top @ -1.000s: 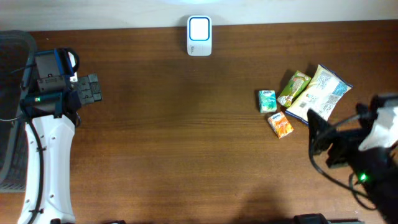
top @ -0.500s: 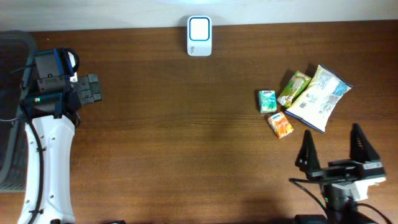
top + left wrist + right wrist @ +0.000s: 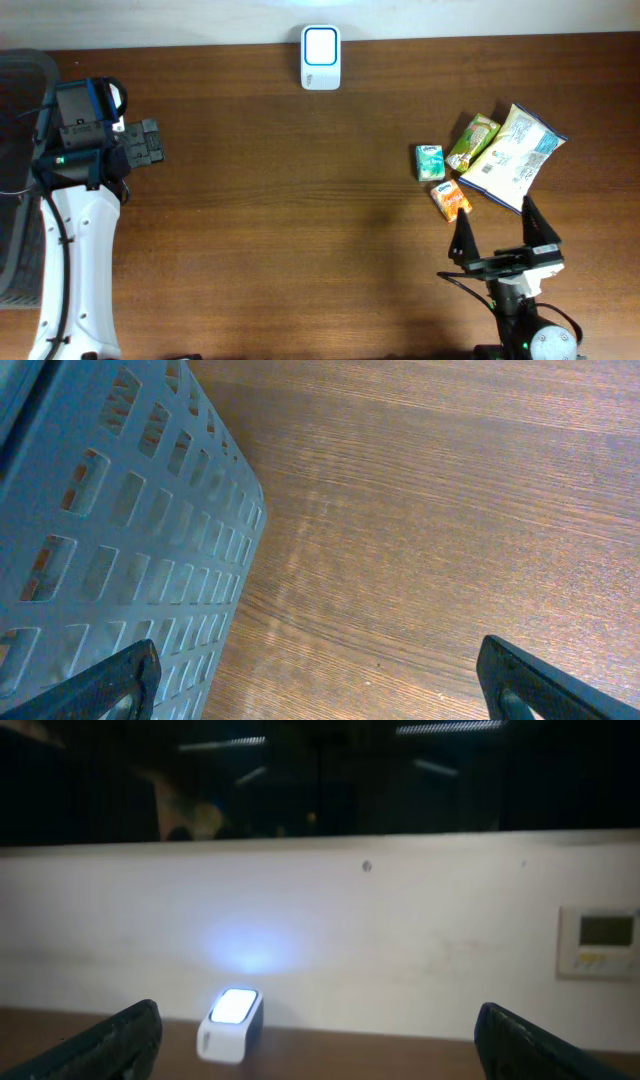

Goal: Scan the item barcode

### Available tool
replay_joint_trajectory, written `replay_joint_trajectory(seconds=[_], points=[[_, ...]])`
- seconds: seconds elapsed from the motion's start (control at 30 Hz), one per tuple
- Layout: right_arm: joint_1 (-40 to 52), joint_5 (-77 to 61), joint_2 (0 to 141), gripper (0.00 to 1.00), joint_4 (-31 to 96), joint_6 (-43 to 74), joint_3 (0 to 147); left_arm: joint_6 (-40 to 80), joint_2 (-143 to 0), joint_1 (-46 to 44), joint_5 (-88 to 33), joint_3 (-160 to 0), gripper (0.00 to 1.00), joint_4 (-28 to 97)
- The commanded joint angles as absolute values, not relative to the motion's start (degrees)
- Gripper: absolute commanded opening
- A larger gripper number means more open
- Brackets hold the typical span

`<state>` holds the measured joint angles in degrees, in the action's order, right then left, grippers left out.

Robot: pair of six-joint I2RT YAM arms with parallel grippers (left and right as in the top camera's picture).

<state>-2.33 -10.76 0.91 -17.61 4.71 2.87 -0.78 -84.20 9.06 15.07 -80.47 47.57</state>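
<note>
With left gripper [image 3: 318,660] and right gripper [image 3: 494,210] wide and empty, we judge the orange packet [image 3: 452,201] light, soft, best pinched across its short sides.

The basket [image 3: 12,250] runs off the left edge; print on the snack packet [image 3: 515,157] is illegible.

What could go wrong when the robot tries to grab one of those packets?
The orange packet and the big bag lie bunched close with the others, so the open right gripper could knock a neighbour while grabbing one. No barcode shows from above on the orange packet, so that pick may need turning before the scanner reads it.
</note>
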Motion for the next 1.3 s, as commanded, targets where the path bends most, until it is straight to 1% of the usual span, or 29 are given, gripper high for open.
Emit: replay_joint_trajectory(seconds=[0.0,0.3,0.47,1.27], points=[[-2.55,-13.52,0.21,0.99,-16.34,4.93,0.32,-0.19,-83.29,9.17,15.44,-80.77,0.99,47.55],[1.58,-13.30,0.21,0.99,-6.35,4.91,0.32,-0.19,-83.29,9.17,15.44,-80.77,0.99,47.55],[2.35,-13.32,0.25,0.99,3.27,4.91,0.32,-0.19,-83.29,9.17,15.44,-80.77,0.99,47.53],[2.24,-13.32,0.25,0.99,3.25,4.91,0.32,-0.19,-83.29,9.17,15.44,-80.77,0.99,47.55]])
